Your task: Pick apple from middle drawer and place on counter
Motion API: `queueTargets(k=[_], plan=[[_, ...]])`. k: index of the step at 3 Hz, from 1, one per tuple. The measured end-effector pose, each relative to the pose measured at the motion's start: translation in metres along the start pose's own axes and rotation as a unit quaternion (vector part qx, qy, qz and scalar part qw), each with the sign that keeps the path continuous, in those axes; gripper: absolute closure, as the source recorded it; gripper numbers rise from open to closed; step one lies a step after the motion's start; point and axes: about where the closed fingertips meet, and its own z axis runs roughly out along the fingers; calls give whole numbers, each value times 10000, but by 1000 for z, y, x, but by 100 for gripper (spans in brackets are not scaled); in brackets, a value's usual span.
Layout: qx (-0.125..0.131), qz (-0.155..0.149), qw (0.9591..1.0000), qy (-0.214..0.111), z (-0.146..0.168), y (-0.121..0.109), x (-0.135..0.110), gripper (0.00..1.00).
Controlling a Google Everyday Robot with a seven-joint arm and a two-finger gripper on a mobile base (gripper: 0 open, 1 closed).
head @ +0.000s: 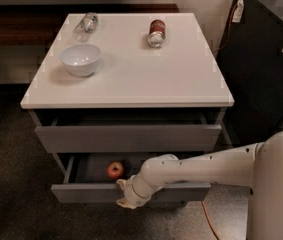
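Observation:
The apple [115, 170], small and red, lies in the open middle drawer [81, 193], left of centre on its dark floor. My gripper [125, 198] hangs at the drawer's front edge, just right of the apple and slightly in front of it, at the end of my white arm [196, 170], which reaches in from the right. Nothing shows in the gripper's hold. The counter [131, 74] is the glossy white top of the cabinet above.
On the counter stand a white bowl [81, 59], a clear bottle on its side [86, 26] and a red-brown soda can on its side [155, 32]. The top drawer [126, 136] is pulled out slightly. A dark cabinet [266, 59] stands at the right; an orange cable [208, 219] lies on the floor.

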Motion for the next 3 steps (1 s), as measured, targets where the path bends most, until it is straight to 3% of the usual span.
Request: queueTargets(k=[1, 3], plan=[[0, 0, 10000, 0, -1, 0, -1, 100], [1, 0, 10000, -1, -2, 0, -1, 60]])
